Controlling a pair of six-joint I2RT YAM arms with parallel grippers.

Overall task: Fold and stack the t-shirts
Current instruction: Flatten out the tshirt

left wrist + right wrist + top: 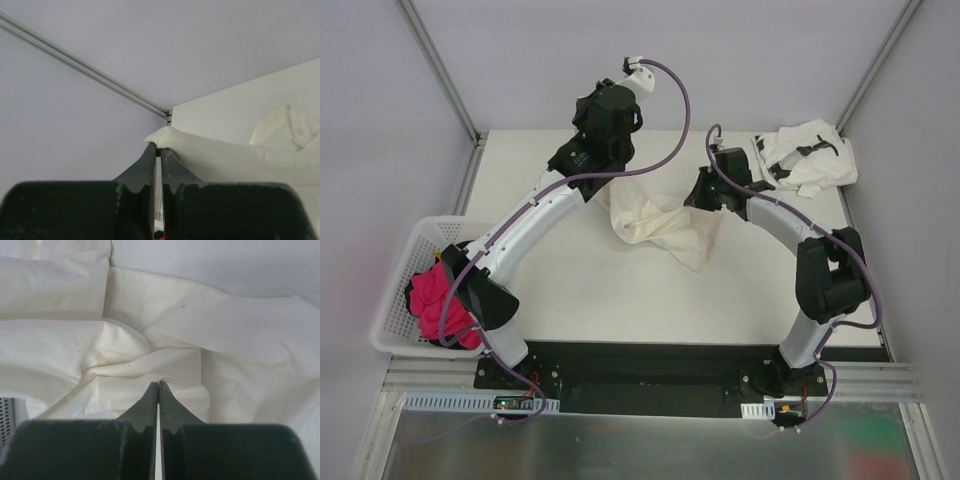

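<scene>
Status: early, 1 shirt folded, stack started at the far right.

Cream shirt (665, 230) is mid-table, bunched and partly lifted off the table (620, 300), strung between both arms. Not spread flat, no fold line visible.

Left gripper (159, 147): jaws clenched on a small nub of the cream cloth, which runs off taut to the right in the left wrist view. It's raised, with wall and frame rail behind it.

Right gripper (158, 385): jaws clamped tight at a fold of the same shirt, wrinkles converging on the tips, so I read it as a pinch (thin layer, hard to see how much cloth is actually between the pads).

Printed shirt (805, 155) sits folded in the far right corner of the table, well apart from both grippers.

Basket (405, 250) at the left edge holds a pink cloth (435, 295); probably more shirts still to fold, as far as I can tell.

Left to do, my read: spread and flatten the cream shirt, fold it, stack it on the folded printed one, then go on with the clothes in the basket.
</scene>
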